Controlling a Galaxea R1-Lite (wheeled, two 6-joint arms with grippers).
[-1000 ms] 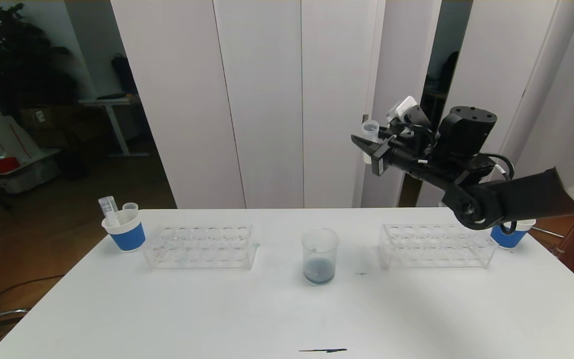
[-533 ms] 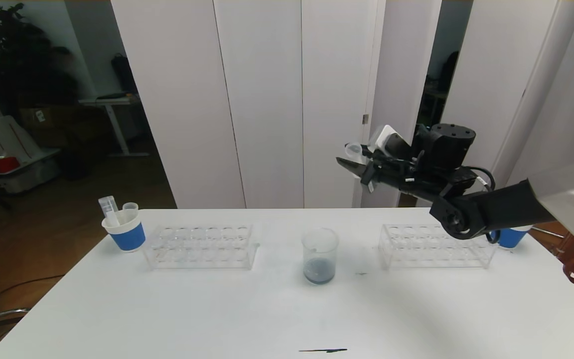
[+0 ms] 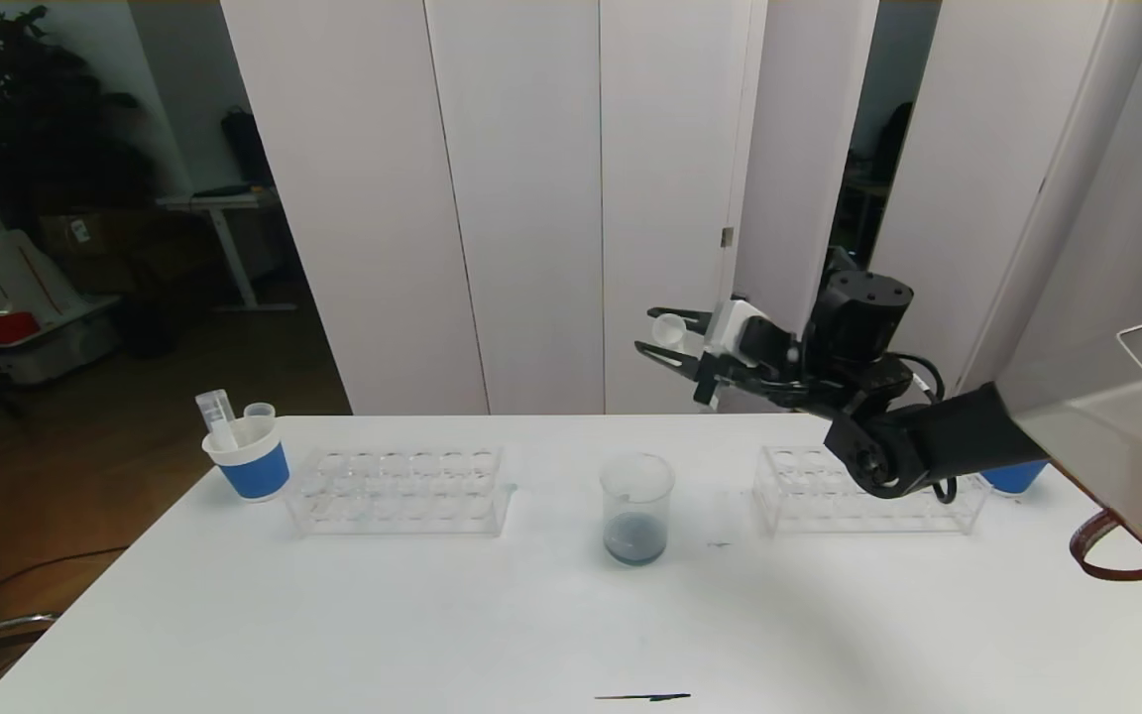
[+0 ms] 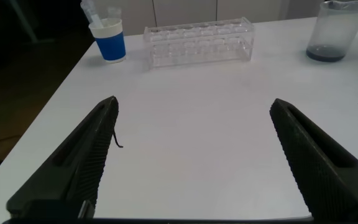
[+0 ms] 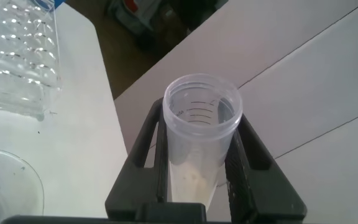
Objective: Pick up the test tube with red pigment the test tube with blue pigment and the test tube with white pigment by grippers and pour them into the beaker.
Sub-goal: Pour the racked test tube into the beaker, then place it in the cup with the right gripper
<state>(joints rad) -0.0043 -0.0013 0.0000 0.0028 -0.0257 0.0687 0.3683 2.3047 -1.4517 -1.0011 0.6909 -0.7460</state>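
Plastic, by the look of it: the white tube [image 5: 199, 134] is a slim, clear, thin-walled cylinder with printed graduations near its open mouth and a little cream liquid pooled low inside. I judge it light and fairly stiff, but smooth, so it could slip or swivel between the pads if tipped fast. The right gripper [image 3: 668, 344] is clenched on it, high above the table [image 3: 492, 615], behind and slightly right of the beaker [image 3: 636, 508]. In the right wrist view the two black fingers [image 5: 145, 152] clamp the tube's sides below the rim, which leaves the mouth free for pouring; that looks a sound place to hold, since a grip nearer the rounded end would leave it top-heavy.

Glass beaker, wider and heavier, stands between the two clear racks [image 3: 399, 490] and holds a shallow dark blue-grey pool; its flared rim gives a generous target.

Left gripper [image 4: 191, 162] hangs released, jaws wide, low over the near table. Two more tubes stand in the blue cup [image 3: 247, 458] at far left.
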